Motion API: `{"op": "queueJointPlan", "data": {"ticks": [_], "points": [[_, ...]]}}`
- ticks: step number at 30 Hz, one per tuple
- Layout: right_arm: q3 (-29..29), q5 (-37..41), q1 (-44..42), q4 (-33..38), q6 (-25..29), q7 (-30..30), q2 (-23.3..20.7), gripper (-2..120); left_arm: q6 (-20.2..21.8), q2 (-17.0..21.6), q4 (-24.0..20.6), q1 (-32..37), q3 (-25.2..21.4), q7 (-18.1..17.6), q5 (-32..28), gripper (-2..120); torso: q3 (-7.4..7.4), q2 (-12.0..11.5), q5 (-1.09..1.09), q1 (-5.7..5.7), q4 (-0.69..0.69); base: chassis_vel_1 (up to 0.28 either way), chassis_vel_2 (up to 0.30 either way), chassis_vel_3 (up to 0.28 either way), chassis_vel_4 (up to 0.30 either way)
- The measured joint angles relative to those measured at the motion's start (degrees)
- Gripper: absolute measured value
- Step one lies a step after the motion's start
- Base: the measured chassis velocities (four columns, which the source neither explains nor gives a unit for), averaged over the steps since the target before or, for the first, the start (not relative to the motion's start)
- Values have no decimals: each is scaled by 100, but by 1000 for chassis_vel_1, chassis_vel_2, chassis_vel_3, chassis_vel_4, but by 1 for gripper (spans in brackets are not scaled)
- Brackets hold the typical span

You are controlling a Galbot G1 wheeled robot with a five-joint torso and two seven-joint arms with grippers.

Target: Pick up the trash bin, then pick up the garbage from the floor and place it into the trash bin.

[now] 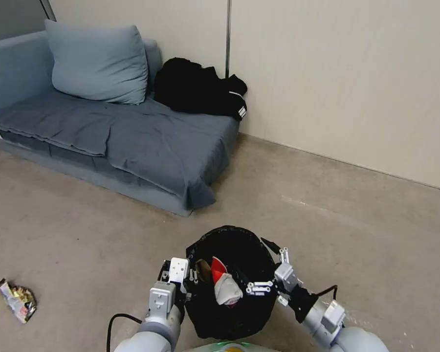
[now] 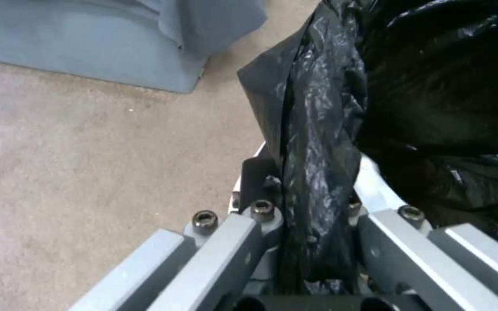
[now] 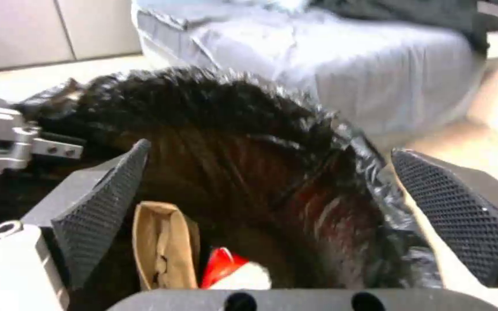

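Overhead, a gold wrapper (image 1: 17, 299) lies left of the trash bin (image 1: 232, 318).

Even, soft indoor light fills the head view, with no hard shadows; only a faint dark band lies under the sofa (image 1: 132, 146) edge. The black clothes (image 1: 200, 88) at the sofa's far end read as a dark mass with a few white stripes. In the left wrist view the bag (image 2: 324, 129) carries small white glints on its creases, and the linkage nearest the lens is soft. The right wrist view is smeared with blur, and the sofa beyond the bag is washed out, nearly white.
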Motion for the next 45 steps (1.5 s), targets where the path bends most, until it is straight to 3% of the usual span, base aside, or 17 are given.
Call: {"op": "queueJointPlan", "data": {"ticks": [3, 9, 19, 28, 33, 41, 45], "points": [[-153, 248, 45, 131, -602, 391, -66, 100, -7, -11, -8, 32, 32, -4, 27, 1, 0, 0, 1, 0, 0, 0, 0, 0, 0], [-54, 253, -103, 370, -622, 498, 35, 100, -61, -9, 46, -8, -129, 13, 23, 1, 0, 0, 0, 0, -1, 0, 0, 0, 0], [343, -23, -650, 1089, 43, 468, 255, 100, -256, -18, 486, -209, -492, 12, 13, 1, 0, 0, -1, 0, -1, 0, 0, 0, 0], [587, -133, -885, 1333, 520, 536, 425, 100, -420, -18, 596, -249, -756, 67, -16, 1, 0, 0, 0, 0, 0, 0, 0, 0, 0], [614, -182, -862, 1280, 675, 652, 503, 100, -424, -36, 588, -224, -763, 70, -47, 1, 0, 0, -1, 0, 0, 0, 0, 0, 0], [581, -518, -704, 588, 1471, 1584, 931, 100, -423, -47, 418, -95, -783, 61, -57, 1, 0, 0, 0, 0, 0, 0, 0, 0, 0], [598, -565, -619, 373, 1781, 1691, 1092, 100, -422, -62, 340, -42, -810, 48, -72, 1, 0, 0, 0, 0, -1, 0, 0, 0, 0]]}}
